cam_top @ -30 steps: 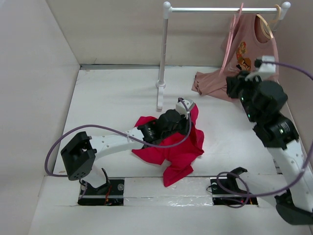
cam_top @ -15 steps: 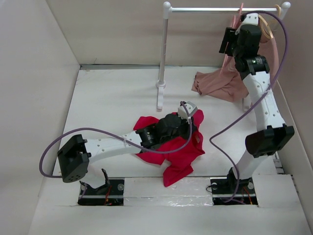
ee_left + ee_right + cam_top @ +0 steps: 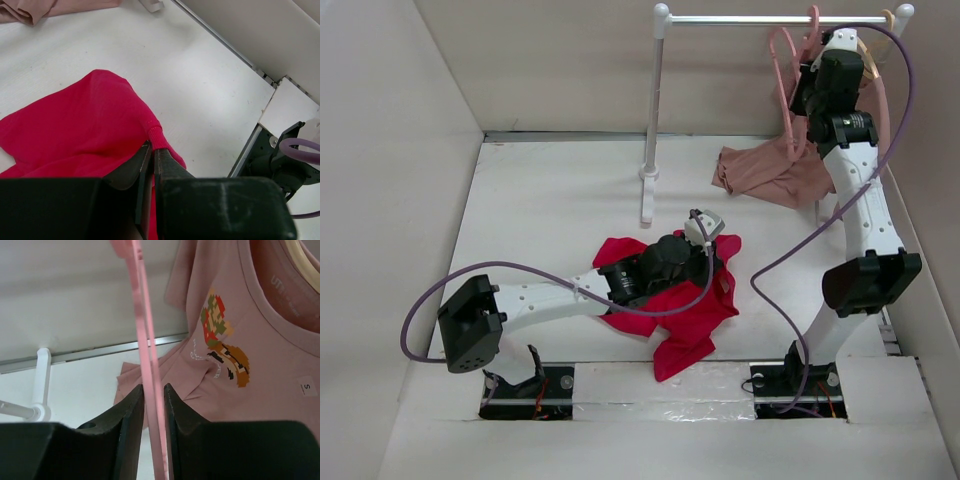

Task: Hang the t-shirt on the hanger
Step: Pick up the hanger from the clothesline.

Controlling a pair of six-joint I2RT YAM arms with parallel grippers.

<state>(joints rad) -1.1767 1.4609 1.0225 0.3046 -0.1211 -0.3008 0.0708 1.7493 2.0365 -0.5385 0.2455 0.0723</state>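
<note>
Right wrist: right fingers (image 3: 131, 410) clamp pink hanger (image 3: 142, 315) bar, 1 o'clock on rail (image 3: 740, 18). Centre tabletop (image 3: 540, 200): left fingers (image 3: 131, 167) pinch red t-shirt (image 3: 75, 125) ribbed edge. Unhook upward; hanger looks flexible.

— What did the right arm (image 3: 865, 215) do in that second?
— It unfolded. It had been bent high over the right of the desk (image 3: 550, 200). It then reached forward and slightly down to the hanger, and the right gripper (image 3: 154, 387) ended there with the hanger (image 3: 142, 315) between its fingers.
— Did the hanger shift?
— Yes, its upper part swung out left of the arm, its lower end still over the pink shirt (image 3: 770, 170).
— And the left side?
— The left arm (image 3: 540, 297) slid its elbow slightly left and down. The top corner of the t-shirt (image 3: 695, 320), by the left gripper (image 3: 152, 147), sank a little.
</note>
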